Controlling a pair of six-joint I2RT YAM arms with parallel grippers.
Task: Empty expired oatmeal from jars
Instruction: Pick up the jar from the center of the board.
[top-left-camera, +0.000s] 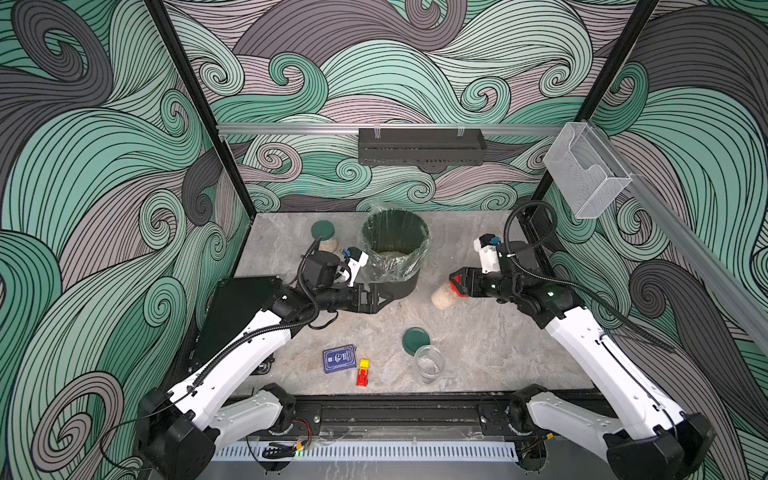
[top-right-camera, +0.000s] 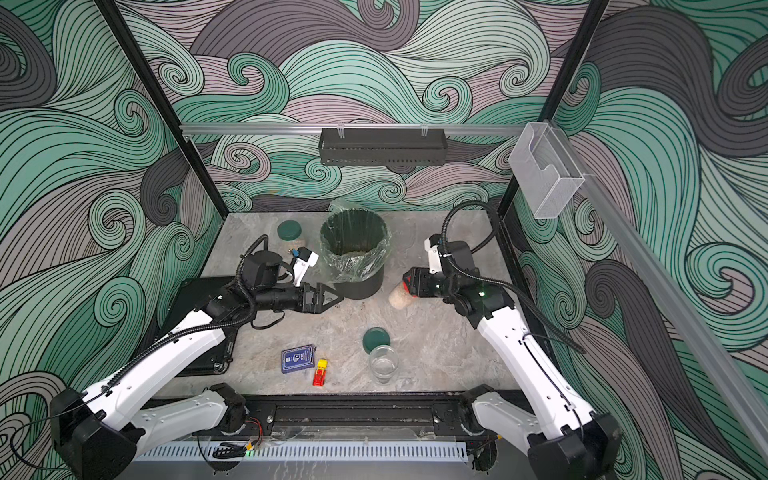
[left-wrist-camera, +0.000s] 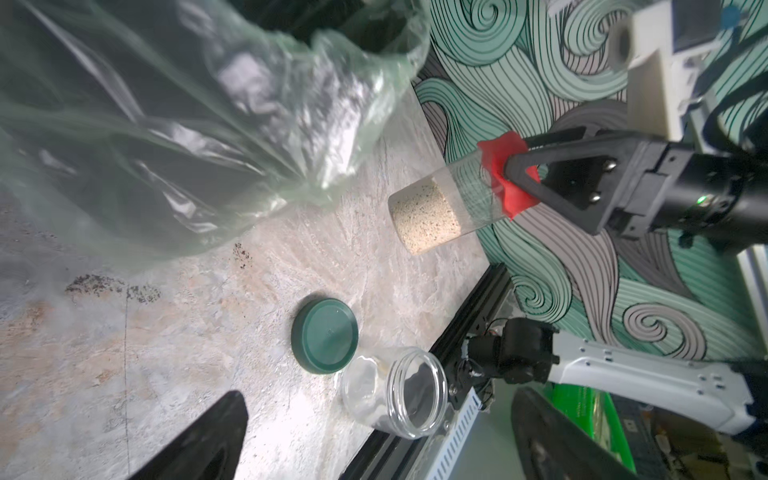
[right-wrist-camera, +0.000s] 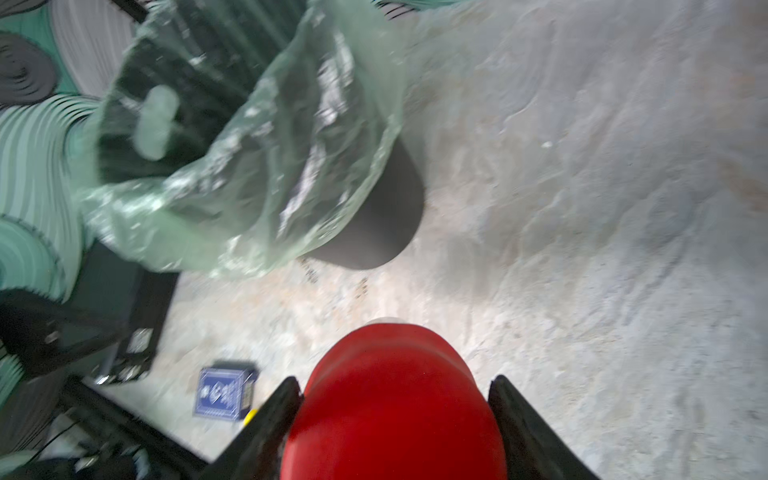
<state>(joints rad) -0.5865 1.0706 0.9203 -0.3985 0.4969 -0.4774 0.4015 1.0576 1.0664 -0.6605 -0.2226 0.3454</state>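
Looking down on a grey marbled table with a black bin near the back, clear bag draped over the rim.

Got the right gripper closed, still wide, on the red lid of a jar, one of its fingers pressed on each side of that lid (super obvious from the right wrist view). Holding the jar tilted just right of the bin, lid end up toward the arm, bottom end lower and nearer the bin. Roughly half full of oatmeal, all sitting at the bottom end. No telling about contact between jar bottom and table.

Seeing the left gripper spread wide with nothing in it, parked right beside the bin's lower wall on the opposite side. Can't say about touching there either.

Also spotting a thin layer of oatmeal down inside the bin in both top views. Behind and left of the bin: a second jar standing with a green lid on and oatmeal inside. Toward the front: a third jar, upright, open, basically empty, with a loose green lid lying flat just beside it. Left of those, a blue card box and a little red and yellow toy car side by side.
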